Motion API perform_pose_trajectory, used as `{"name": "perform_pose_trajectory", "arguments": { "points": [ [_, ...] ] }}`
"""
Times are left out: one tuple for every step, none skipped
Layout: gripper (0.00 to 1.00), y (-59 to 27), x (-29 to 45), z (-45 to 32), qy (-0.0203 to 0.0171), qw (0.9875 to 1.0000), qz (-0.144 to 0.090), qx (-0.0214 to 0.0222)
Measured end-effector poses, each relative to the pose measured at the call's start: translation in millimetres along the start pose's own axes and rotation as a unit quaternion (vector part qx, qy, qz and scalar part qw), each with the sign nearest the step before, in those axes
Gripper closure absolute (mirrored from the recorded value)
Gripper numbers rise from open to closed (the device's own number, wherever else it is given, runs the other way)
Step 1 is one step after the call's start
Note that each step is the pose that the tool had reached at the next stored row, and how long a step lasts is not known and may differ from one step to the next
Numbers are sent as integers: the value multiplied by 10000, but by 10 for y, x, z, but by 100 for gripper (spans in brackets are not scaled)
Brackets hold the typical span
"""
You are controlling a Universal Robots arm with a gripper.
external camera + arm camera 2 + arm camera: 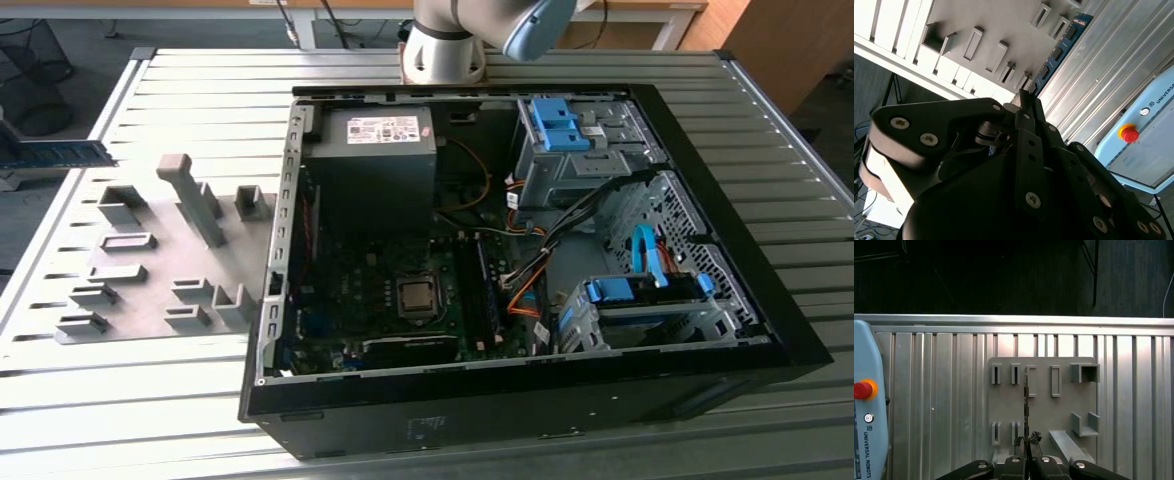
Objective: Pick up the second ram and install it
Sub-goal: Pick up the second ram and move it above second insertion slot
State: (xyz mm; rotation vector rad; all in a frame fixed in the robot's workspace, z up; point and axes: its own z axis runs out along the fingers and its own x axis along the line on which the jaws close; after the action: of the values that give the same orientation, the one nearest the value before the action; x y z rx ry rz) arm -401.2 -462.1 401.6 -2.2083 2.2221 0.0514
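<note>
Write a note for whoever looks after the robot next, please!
Gripper: shut on the second ram, gripping one end.
Where: the second ram hangs in the air at the exterior view's left, beside the grey holder plate and away from the open computer case.
Done: the second ram is picked up.
Left: installing it; it is not in the case yet.

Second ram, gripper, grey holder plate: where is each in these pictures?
second ram (1056,52), second wrist view, middle of its blue board.
gripper (1026,441), first wrist view, midway between the fingertips clamping the ram.
grey holder plate (1054,412), first wrist view, bare patch between blocks.
</note>
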Motion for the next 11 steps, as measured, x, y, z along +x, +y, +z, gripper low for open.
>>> {"name": "perform_pose_trajectory", "arguments": {
  "points": [
    [86,-3,0,0,0,10000,0,0],
    [86,-6,0,-1,0,10000,0,0],
    [86,-9,0,-1,0,10000,0,0],
    [86,-12,0,0,0,10000,0,0],
    [86,-15,0,0,0,10000,0,0],
    [86,-18,0,-1,0,10000,0,0],
    [86,-22,0,-1,0,10000,0,-1],
    [86,-26,0,-1,0,10000,0,-1],
    [86,-29,0,-1,0,10000,0,0],
    [86,-33,0,-1,0,10000,0,-1],
    [86,-37,0,-1,0,10000,0,0]
  ]
}}
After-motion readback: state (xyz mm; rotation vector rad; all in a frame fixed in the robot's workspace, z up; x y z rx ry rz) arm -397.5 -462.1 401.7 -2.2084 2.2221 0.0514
